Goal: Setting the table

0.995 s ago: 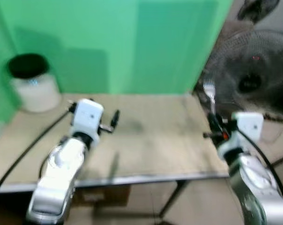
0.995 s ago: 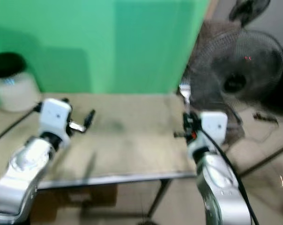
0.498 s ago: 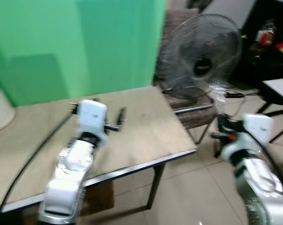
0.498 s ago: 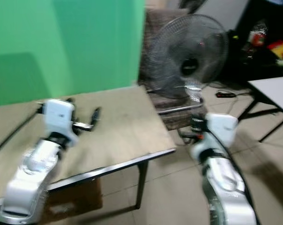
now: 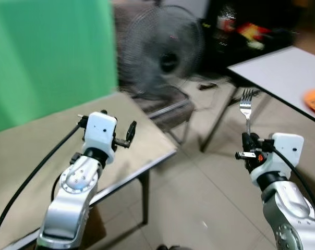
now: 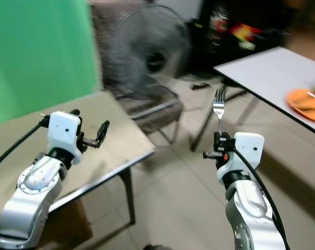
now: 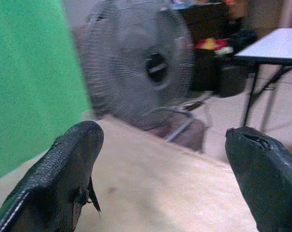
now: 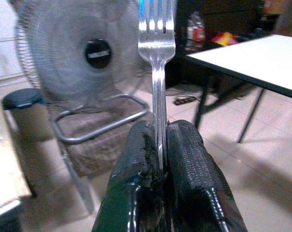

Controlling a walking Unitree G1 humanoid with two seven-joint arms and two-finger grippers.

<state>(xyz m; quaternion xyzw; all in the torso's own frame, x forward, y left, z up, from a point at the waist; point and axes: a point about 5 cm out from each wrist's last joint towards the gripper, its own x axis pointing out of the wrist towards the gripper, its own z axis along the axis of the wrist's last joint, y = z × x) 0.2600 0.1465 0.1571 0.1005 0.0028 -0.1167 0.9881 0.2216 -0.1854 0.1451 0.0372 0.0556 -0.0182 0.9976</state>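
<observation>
My right gripper [image 5: 249,139] is shut on the handle of a silver fork [image 5: 245,107], held upright with the tines up, over the tiled floor. In the right wrist view the fork [image 8: 157,34] rises from between the two black fingers [image 8: 136,159]. My left gripper [image 5: 130,132] is open and holds nothing, hovering over the beige table [image 5: 22,151] near its right corner. Its two fingers [image 7: 64,169] stand wide apart in the left wrist view. A white table [image 5: 282,67] stands at the right, with an orange plate [image 6: 306,99] on it.
A standing fan [image 5: 157,52] and a brown chair [image 5: 170,109] with a metal frame stand between the two tables. A green wall [image 5: 43,57] is behind the beige table. Dark clutter [image 5: 246,31] lies at the back. Tiled floor [image 5: 199,208] lies open in front.
The whole view has swung to the right: the beige table has slid left and the white table with the orange plate has come into sight. Both grippers keep their pose.
</observation>
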